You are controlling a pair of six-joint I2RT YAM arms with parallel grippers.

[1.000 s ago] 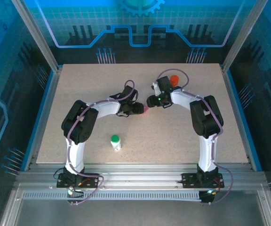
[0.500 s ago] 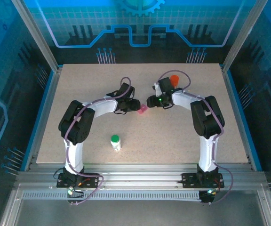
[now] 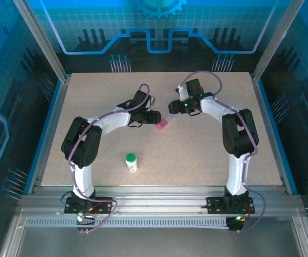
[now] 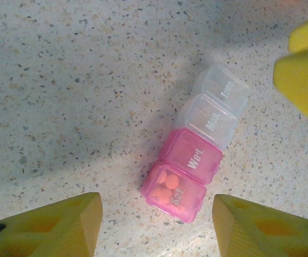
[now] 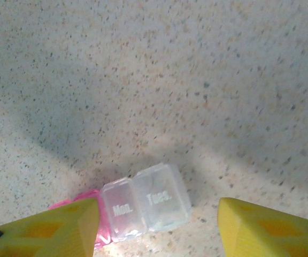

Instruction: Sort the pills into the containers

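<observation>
A strip pill box (image 4: 197, 155) lies flat on the speckled table: two clear cells marked Tues and Mon, then two pink cells marked Wed and Sat. Orange pills (image 4: 167, 187) sit inside the Sat cell. My left gripper (image 4: 156, 213) hovers over the pink end, open, its yellow fingers well clear on both sides. My right gripper (image 5: 158, 214) is open over the clear end of the pill box (image 5: 146, 206). From above, the pill box (image 3: 163, 125) lies between the left gripper (image 3: 155, 119) and the right gripper (image 3: 171, 107). A white bottle with a green cap (image 3: 131, 160) stands upright near the front.
The table (image 3: 207, 155) has metal frame rails along its near edge and posts at the far corners. Both arms arch inward over the far middle of the table.
My left gripper's jaws have widened and drawn back slightly from the pill box. The right arm has swung toward the far side, now standing where the orange bottle showed earlier.
</observation>
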